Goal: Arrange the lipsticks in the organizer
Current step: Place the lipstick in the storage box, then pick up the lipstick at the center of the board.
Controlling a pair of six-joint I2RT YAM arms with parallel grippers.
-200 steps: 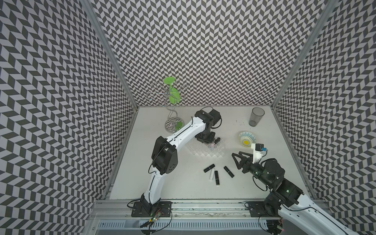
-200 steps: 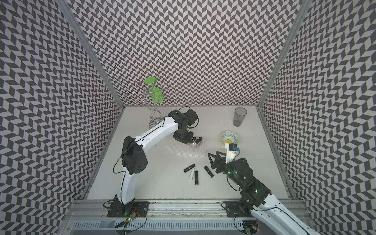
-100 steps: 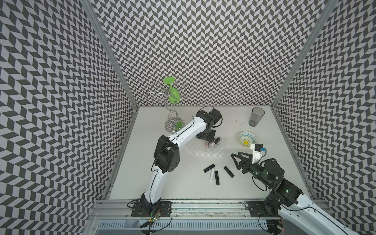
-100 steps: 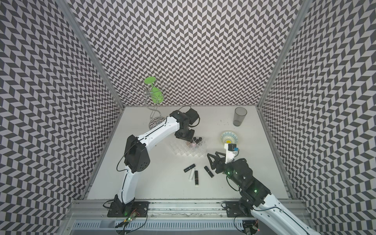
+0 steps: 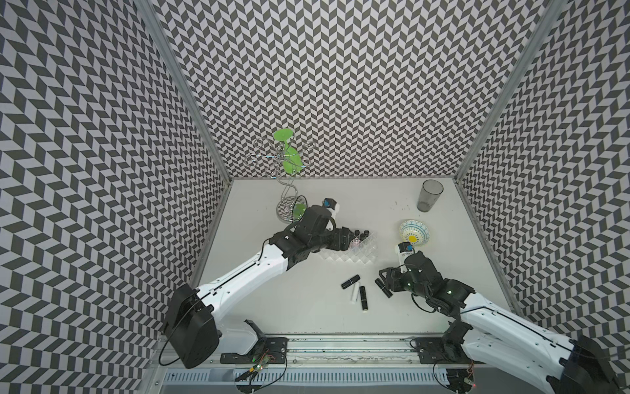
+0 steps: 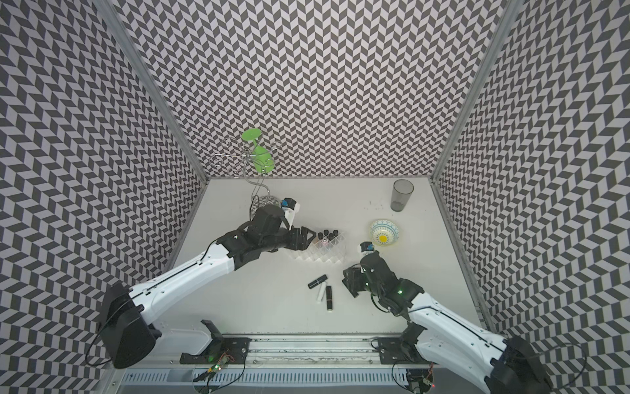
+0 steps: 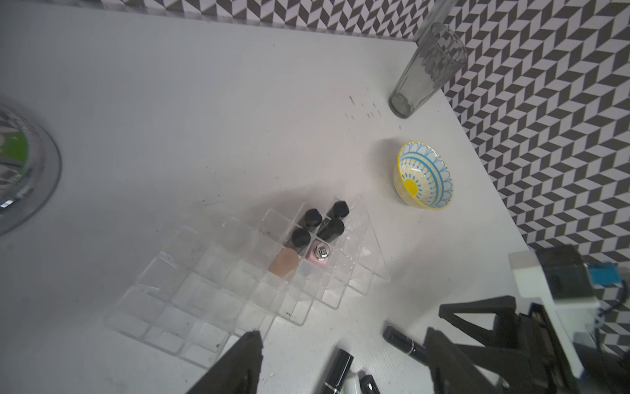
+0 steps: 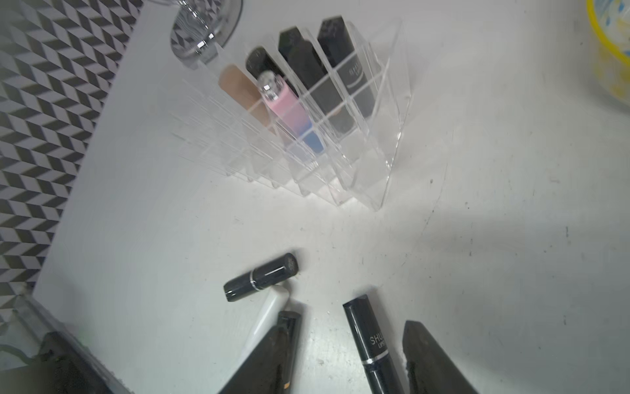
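lipsticks [image 7: 300,237], six in all, stand upright in neighbouring cells of the clear organizer [image 7: 204,300] at mid-table: four black, one tan tube [image 7: 284,261] and one pink-to-blue tube [image 8: 289,112]. most cells are empty. four more lie loose on the white table [image 5: 306,307] just in front of it, three black and one white tube [image 8: 269,307].

the right gripper [image 8: 351,324] sits low over the nearest loose black lipstick [image 8: 370,337]. its jaws stand apart on either side with a gap at each, so nothing is gripped yet. the left gripper [image 7: 342,337] hangs over one end of the organizer, jaws spread wide and empty.

the step in hand looks like picking up that black lipstick. next the jaws need to close squarely on it, lift it, turn it upright and lower it into a free cell.

the tube's lower end is cut off at the wrist view's edge. the left arm covers part of the organizer in both top views, and its clear walls are hard to trace. a patterned bowl [image 5: 414,233] and a grey tumbler [image 5: 429,196] stand beyond.
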